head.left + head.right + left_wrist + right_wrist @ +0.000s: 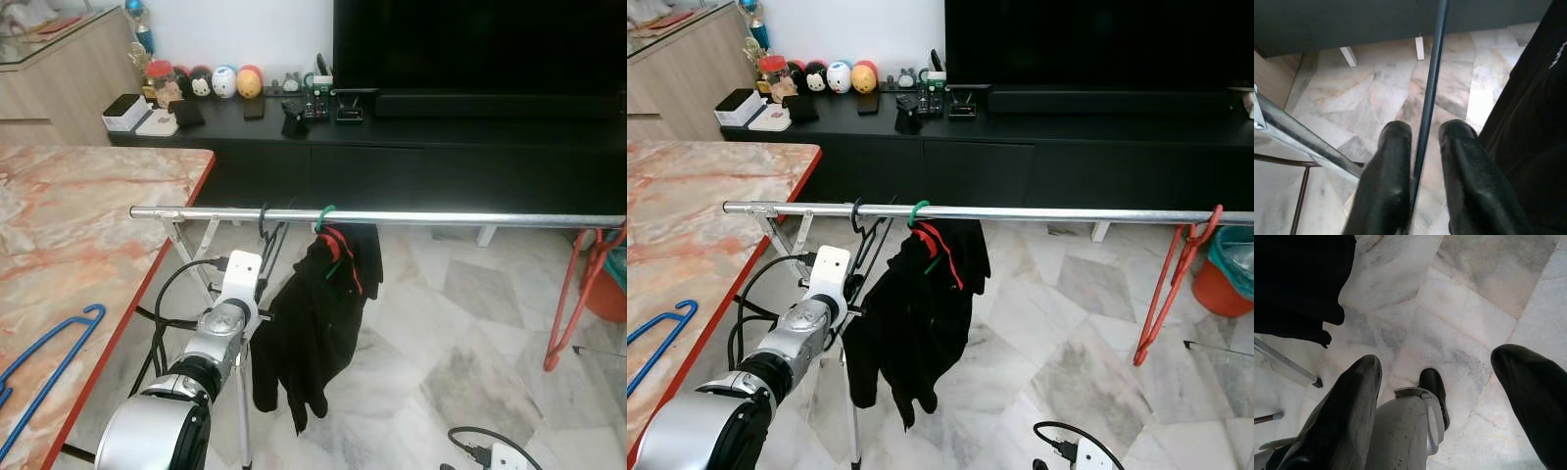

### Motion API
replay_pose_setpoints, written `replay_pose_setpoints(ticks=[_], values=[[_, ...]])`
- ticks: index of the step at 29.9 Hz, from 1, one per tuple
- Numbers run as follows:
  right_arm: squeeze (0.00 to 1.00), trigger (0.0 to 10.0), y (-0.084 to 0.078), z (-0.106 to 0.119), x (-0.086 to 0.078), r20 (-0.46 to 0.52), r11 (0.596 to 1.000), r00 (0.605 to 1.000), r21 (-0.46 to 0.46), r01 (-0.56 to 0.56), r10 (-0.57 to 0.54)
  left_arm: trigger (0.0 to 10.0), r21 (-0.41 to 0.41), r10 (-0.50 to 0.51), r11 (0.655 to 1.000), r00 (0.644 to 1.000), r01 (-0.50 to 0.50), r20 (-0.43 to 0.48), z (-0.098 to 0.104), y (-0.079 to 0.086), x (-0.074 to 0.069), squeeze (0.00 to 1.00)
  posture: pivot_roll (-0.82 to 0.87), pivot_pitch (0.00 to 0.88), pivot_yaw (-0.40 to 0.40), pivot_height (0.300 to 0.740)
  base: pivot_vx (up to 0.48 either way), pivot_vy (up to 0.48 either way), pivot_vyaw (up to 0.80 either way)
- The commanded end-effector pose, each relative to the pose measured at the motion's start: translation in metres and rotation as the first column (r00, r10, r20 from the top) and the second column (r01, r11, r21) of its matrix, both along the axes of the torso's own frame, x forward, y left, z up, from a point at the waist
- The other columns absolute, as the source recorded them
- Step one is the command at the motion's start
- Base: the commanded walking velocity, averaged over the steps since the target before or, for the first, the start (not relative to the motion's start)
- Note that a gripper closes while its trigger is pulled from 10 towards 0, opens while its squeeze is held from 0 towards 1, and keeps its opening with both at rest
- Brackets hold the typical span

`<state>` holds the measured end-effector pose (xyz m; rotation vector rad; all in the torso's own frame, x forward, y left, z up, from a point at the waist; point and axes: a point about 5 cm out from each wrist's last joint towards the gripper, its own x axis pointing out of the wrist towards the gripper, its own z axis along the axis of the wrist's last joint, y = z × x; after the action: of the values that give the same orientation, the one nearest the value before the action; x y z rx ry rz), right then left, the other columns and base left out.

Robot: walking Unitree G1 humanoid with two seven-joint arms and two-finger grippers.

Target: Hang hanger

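A thin black hanger (263, 223) hooks over the silver rail (441, 217) near its left end, and its wire (1429, 73) runs between my left gripper's fingers. My left gripper (1425, 132) is under the rail, open around that wire, with the wrist (238, 284) reaching up from below left. Just right of it, a green-hooked hanger (324, 213) carries a black garment (318, 313). My right gripper (1435, 362) hangs open over the marble floor, above my foot (1410, 426).
A red hanger (573, 294) hangs at the rail's right end. A blue hanger (49, 367) lies on the marble table (88, 225) to the left. A black TV cabinet (392, 157) stands behind the rail. A cable and plug (490, 450) are on my right wrist.
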<state>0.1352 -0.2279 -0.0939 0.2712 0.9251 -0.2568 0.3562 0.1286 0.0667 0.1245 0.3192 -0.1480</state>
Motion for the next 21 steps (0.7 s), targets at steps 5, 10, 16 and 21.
replay_pose_setpoints(ticks=[5,10,16,21], values=[[0.00,10.0,0.001,-0.001,-0.002,-0.012,1.000,1.000,0.004,-0.008,0.008,10.0,-0.024,0.042,0.999,0.999,-0.042,0.018,-0.003,0.013,-0.004,1.00,-0.01,0.017,0.058,0.740,0.000,0.000,0.00],[0.00,10.0,0.001,-0.001,-0.003,-0.012,1.000,1.000,0.005,-0.008,0.009,10.0,-0.048,0.052,0.998,0.997,-0.049,0.058,0.001,0.015,-0.003,1.00,-0.01,0.011,0.059,0.740,0.000,0.000,0.00],[0.00,10.0,0.002,-0.002,-0.003,-0.014,1.000,1.000,0.006,-0.013,0.013,10.0,-0.098,0.072,0.994,0.984,-0.056,0.165,0.012,0.024,-0.002,1.00,0.00,0.001,0.059,0.740,0.000,0.000,0.00],[0.00,10.0,0.001,-0.002,-0.004,-0.018,1.000,1.000,0.005,-0.018,0.018,10.0,-0.122,0.082,0.991,0.967,-0.053,0.243,0.016,0.034,-0.007,1.00,0.00,0.000,0.057,0.740,0.000,0.000,0.00]])
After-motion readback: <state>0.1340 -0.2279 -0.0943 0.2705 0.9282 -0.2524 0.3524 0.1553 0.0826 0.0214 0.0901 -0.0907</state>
